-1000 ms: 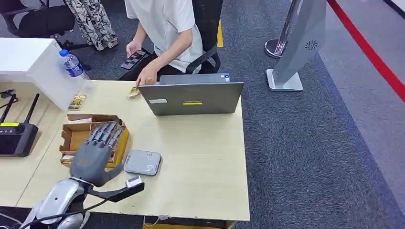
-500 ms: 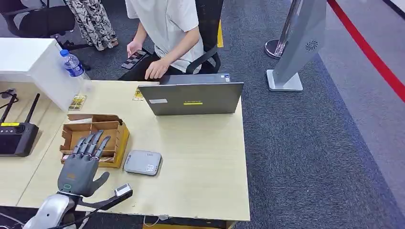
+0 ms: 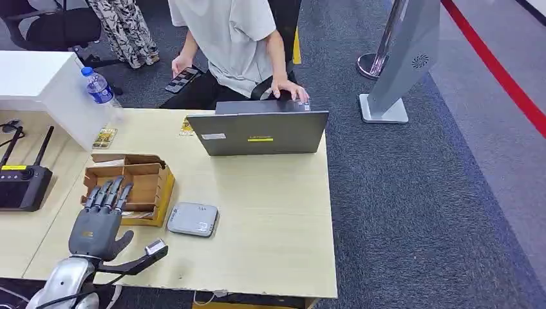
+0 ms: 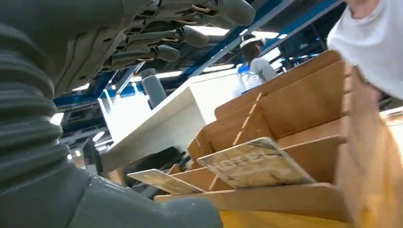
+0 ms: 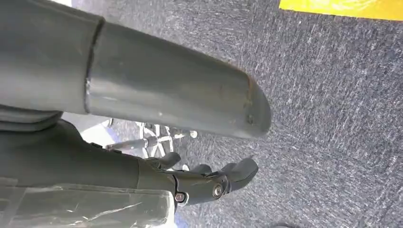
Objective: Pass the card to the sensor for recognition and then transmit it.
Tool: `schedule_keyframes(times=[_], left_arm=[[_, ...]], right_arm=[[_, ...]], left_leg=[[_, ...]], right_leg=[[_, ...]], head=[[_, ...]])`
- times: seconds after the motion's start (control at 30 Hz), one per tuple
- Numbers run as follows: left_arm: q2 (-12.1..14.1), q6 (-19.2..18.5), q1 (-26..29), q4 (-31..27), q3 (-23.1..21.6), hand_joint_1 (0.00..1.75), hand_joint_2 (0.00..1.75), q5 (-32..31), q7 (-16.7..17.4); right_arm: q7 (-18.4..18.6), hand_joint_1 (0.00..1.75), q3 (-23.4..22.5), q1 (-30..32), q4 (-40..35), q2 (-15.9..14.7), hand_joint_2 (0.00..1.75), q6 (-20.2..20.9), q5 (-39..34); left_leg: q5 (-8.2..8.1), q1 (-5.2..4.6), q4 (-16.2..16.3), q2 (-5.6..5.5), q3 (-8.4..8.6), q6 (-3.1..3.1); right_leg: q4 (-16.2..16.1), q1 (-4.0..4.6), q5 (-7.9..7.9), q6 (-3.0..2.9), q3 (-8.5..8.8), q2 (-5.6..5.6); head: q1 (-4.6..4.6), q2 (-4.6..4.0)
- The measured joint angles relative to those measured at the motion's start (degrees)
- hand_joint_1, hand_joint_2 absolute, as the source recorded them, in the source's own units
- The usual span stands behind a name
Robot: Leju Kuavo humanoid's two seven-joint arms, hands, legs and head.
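Since a second ago my left robot hand [image 3: 96, 225] has drawn back toward me, off the cardboard box [image 3: 151, 183], and now hovers flat at its near edge, fingers spread and holding nothing. Cards [image 4: 254, 164] lie in the box's compartments; another card [image 3: 104, 137] lies on the tabletop [image 3: 270, 212] by the white block. A grey sensor [image 3: 192, 219] sits just beside the box. My right robot hand [image 5: 209, 183] hangs over carpet, fingers open and holding nothing.
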Motion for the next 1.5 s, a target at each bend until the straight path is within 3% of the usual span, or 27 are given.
schedule_keyframes(times=[0.4,0.67,1.03,1.5], left_arm=[[-1.0,0.0,-2.7,5.4,4.2,0.0,1.75,-0.3,0.6],[-1.7,0.9,-3.6,8.2,4.3,0.0,1.75,-1.2,0.2],[-2.4,5.5,-4.0,8.6,4.3,0.0,1.75,-1.4,-3.7],[-2.5,5.8,-4.0,8.6,4.3,0.0,1.75,-1.1,-4.5]], right_arm=[[-0.2,0.0,-1.2,0.0,-0.5,0.0,0.0,0.2,2.1],[-0.3,0.0,-1.7,0.0,-0.8,0.2,0.0,0.2,3.7],[-1.2,0.0,-4.0,0.0,-1.1,0.7,0.0,0.2,6.0],[-1.3,0.0,-5.3,0.0,-1.2,0.9,0.0,0.3,7.0]], left_leg=[[0.0,0.0,0.0,0.0,0.0,0.0],[0.0,0.0,0.0,-0.01,0.0,0.0],[0.0,0.0,0.0,-0.01,0.0,0.0],[0.0,0.0,0.0,-0.01,0.0,0.0]], right_leg=[[0.0,0.0,0.0,0.0,0.0,0.01],[0.0,0.0,0.0,0.0,0.0,0.0],[0.0,0.0,0.0,0.0,-0.01,0.01],[0.0,0.0,0.0,0.0,-0.01,0.01]], head=[[0.0,0.0],[0.02,0.0],[0.0,0.0],[0.0,0.0]])
